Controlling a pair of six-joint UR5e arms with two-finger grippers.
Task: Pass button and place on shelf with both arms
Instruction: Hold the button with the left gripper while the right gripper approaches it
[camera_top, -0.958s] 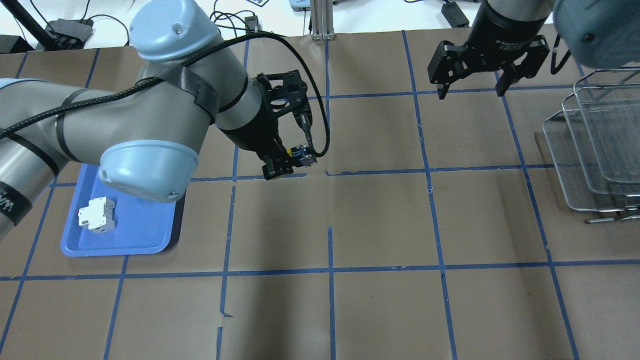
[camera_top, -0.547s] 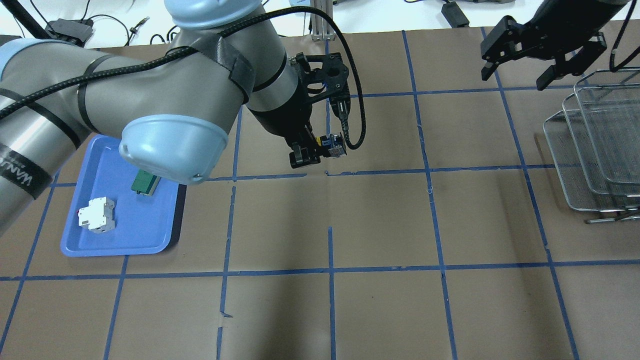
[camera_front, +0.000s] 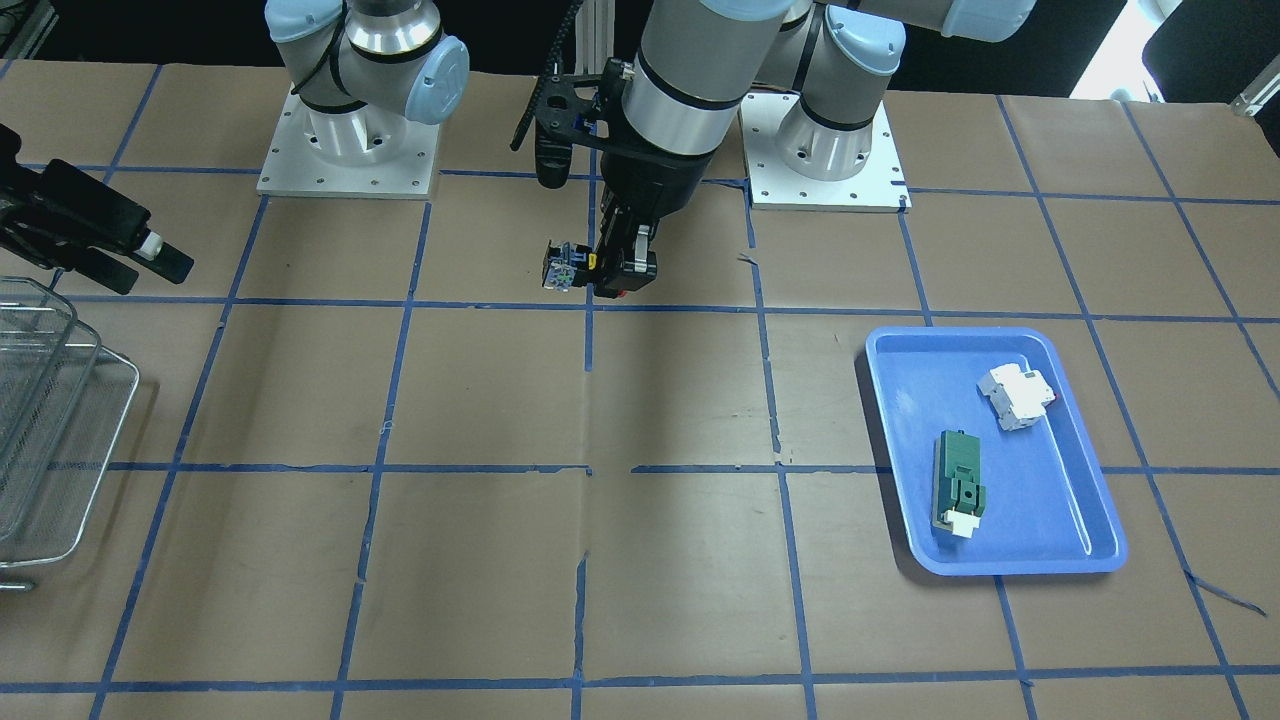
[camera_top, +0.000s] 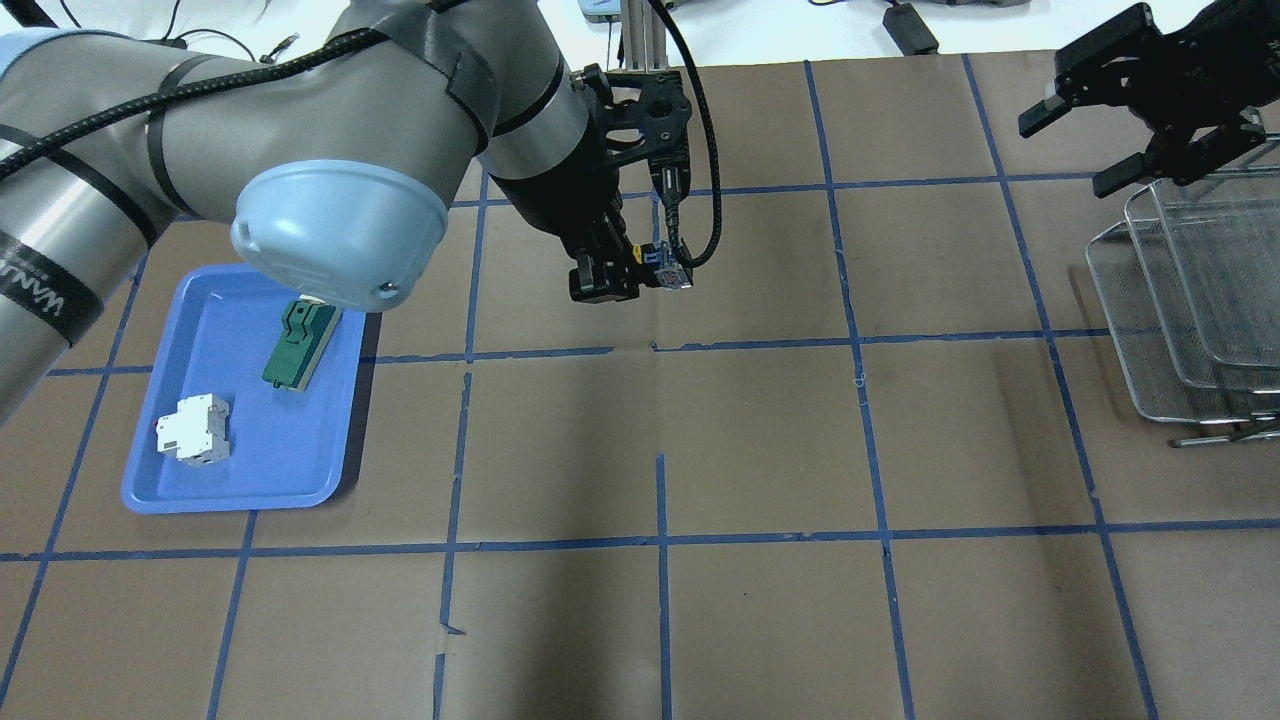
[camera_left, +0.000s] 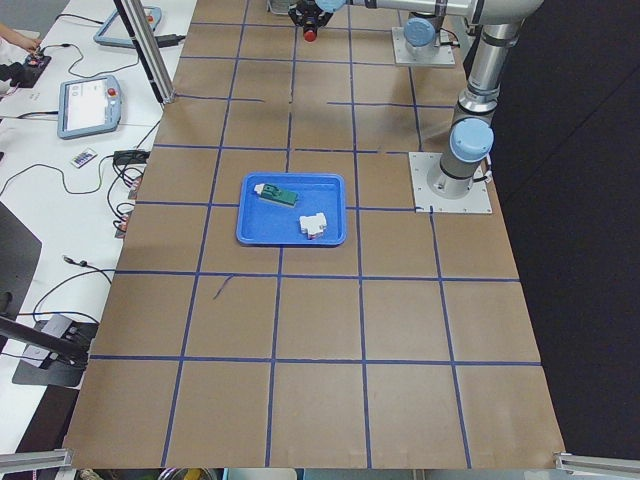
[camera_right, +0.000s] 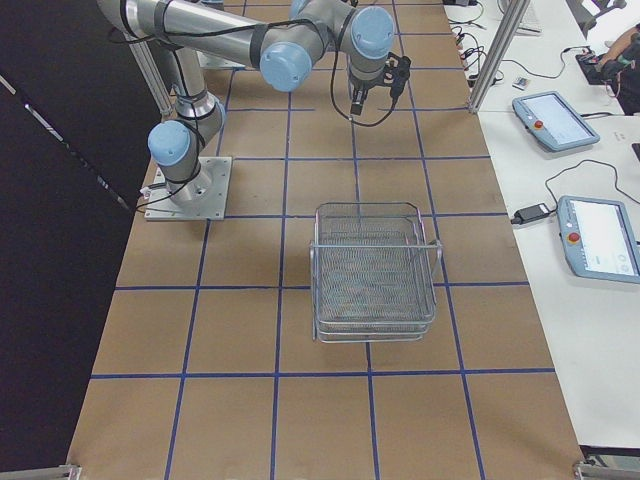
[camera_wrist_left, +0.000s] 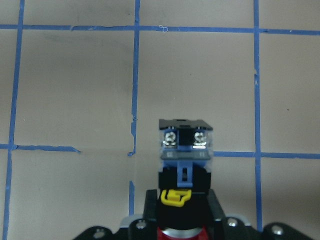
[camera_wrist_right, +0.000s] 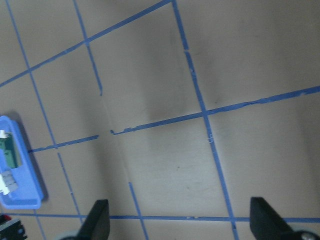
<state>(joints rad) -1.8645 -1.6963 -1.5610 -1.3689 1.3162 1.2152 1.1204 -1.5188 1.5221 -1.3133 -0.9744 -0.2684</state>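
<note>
Button (camera_top: 672, 276) held above table (camera_top: 760, 440) by left claw (camera_top: 628, 277), over rear-middle squares. Claw pinches red-cap end; screw-terminal end sticks out past fingertips. Right claw (camera_top: 1078, 146) spread wide, nothing between fingers, hanging just beside upper rims of shelf (camera_top: 1150, 385), well apart from button. Shelf stands at table's right end. Blue tray (camera_top: 240, 490) on table's left side carries green block (camera_top: 298, 345) and white breaker (camera_top: 195, 430), apart from each other.

Green block (camera_top: 300, 345), breaker (camera_top: 194, 430) in tray (camera_top: 262, 472)
</note>
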